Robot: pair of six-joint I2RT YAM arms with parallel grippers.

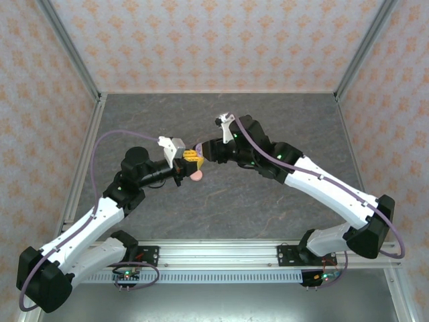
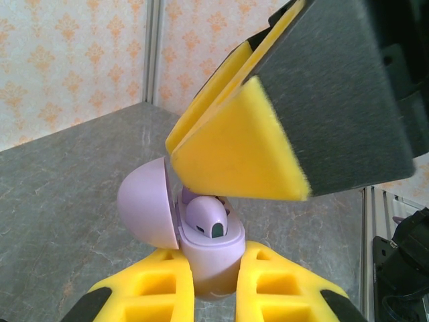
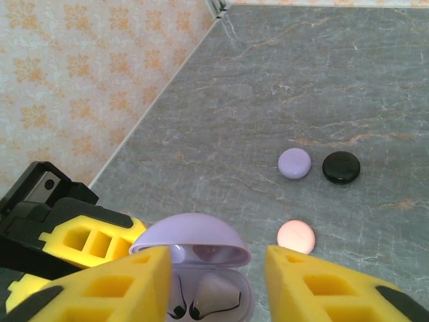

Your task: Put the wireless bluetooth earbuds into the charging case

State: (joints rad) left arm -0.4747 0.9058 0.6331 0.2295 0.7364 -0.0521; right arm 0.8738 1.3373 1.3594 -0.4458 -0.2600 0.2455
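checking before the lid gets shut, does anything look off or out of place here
Nothing spilled or damaged. The small lavender earbud seems to stand proud of its well in the open lavender round charging case, which the left gripper holds, so it may not be fully seated.

Tight spot from where I sit. Right gripper (image 3: 216, 255), fingers spread, hangs right over open lavender case (image 2: 213, 245); I see barely any gap above the lid. Left gripper (image 2: 214, 268) clamps the case sides, blocking low approach. Table (image 3: 281, 80) beyond mostly bare. Lavender disc (image 3: 294, 163), black disc (image 3: 341, 167), pink disc (image 3: 295, 236) clustered there. Patterned wall (image 3: 67, 80) close alongside.
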